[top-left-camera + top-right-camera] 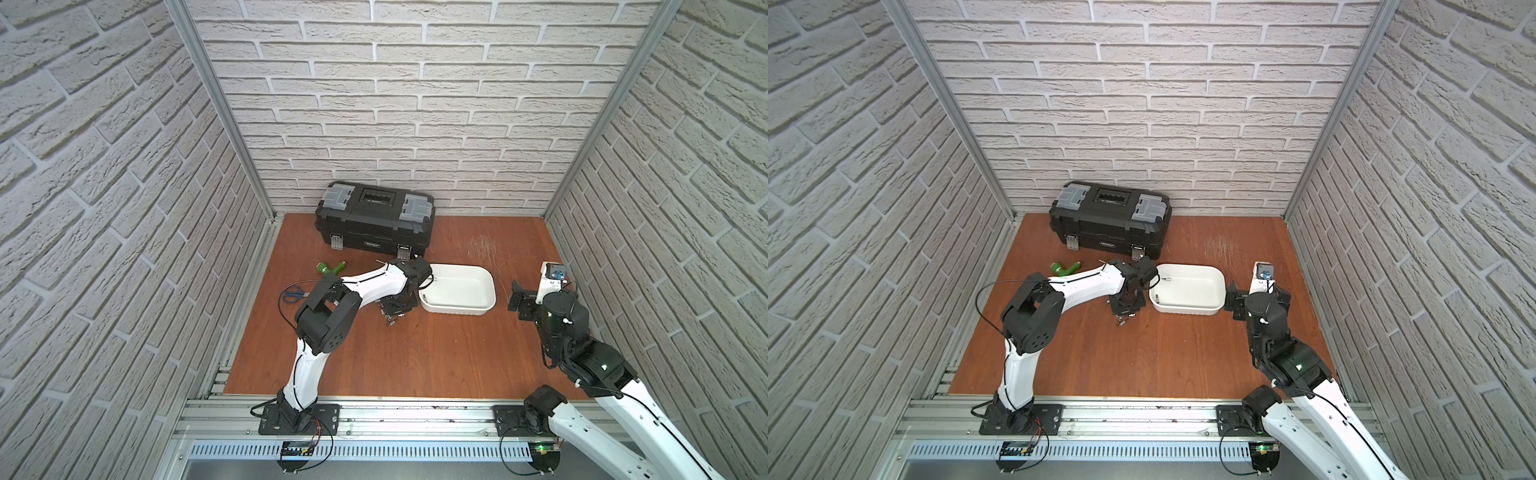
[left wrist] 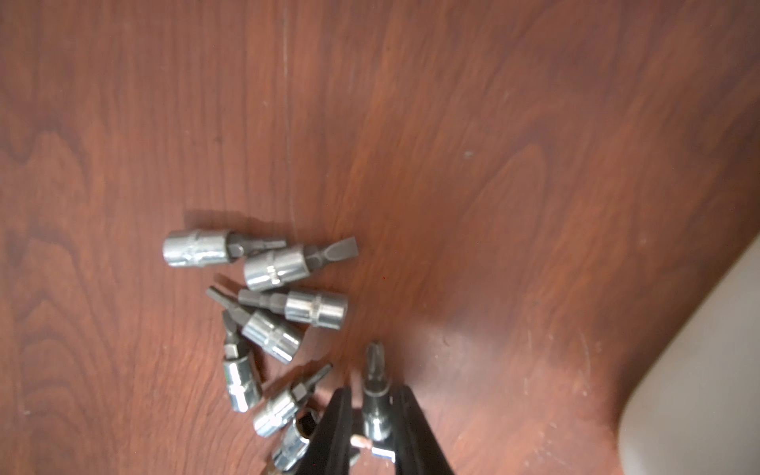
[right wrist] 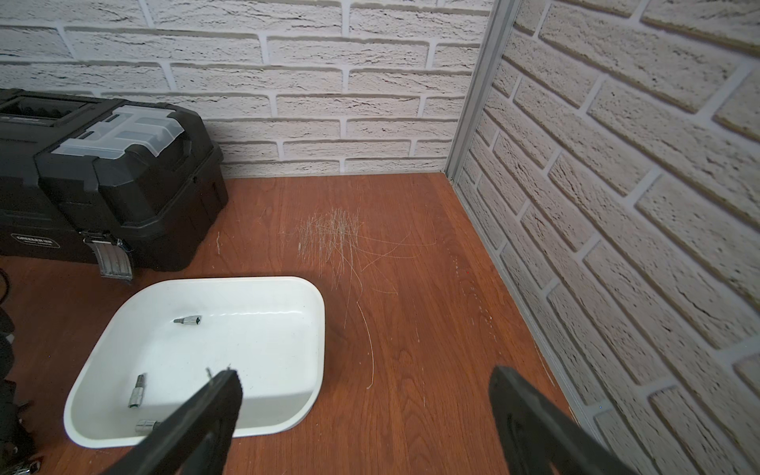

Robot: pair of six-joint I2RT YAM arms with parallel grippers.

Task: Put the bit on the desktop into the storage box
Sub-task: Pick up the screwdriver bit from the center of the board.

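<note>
Top views / left gripper (image 1: pixel 391 318): down at the desktop (image 1: pixel 415 365). The wrist covers the jaws, so their state is unreadable from here.
Top views / box (image 1: pixel 494 291): just beside the left gripper, between it and the right gripper (image 1: pixel 516 301).
Top views / stored bits (image 1: pixel 1167 279): two show, in the box end nearest the left gripper.
Left wrist / grip: left gripper (image 2: pixel 374 397) is closing on one bit's chrome socket, one finger on each side. The tip pokes out past the fingertips. The bit looks to be at desktop level, not yet lifted.
Left wrist / pile (image 2: pixel 283 308): the other bits lie loose just beside the gripper. The nearest socket touches, or all but touches, the outer face of one finger.
Left wrist / risk, slip: the socket is round and polished and the pads are flat. It may roll or swing in the grip on the lift. A drop would put it back in the pile or send it rolling.
Left wrist / risk, snag: a skewed lift could drag the neighbouring sockets along and scatter them.
Left wrist / risk, rim: the box corner (image 2: pixel 699 370) is near, off to one side of the gripper. A low carry would clip the rim and shove the light box.
Right wrist / right gripper (image 3: pixel 366 376): spread wide with nothing between the fingers, hovering just beside the box (image 3: pixel 320 320).
Right wrist / stored bits (image 3: pixel 187 319): three show here, two of them close to one finger.
Right wrist / risk, release: the wall is shallow and the floor hard, so a bit released from height could bounce out. A shoved box would slide into the right gripper.
</note>
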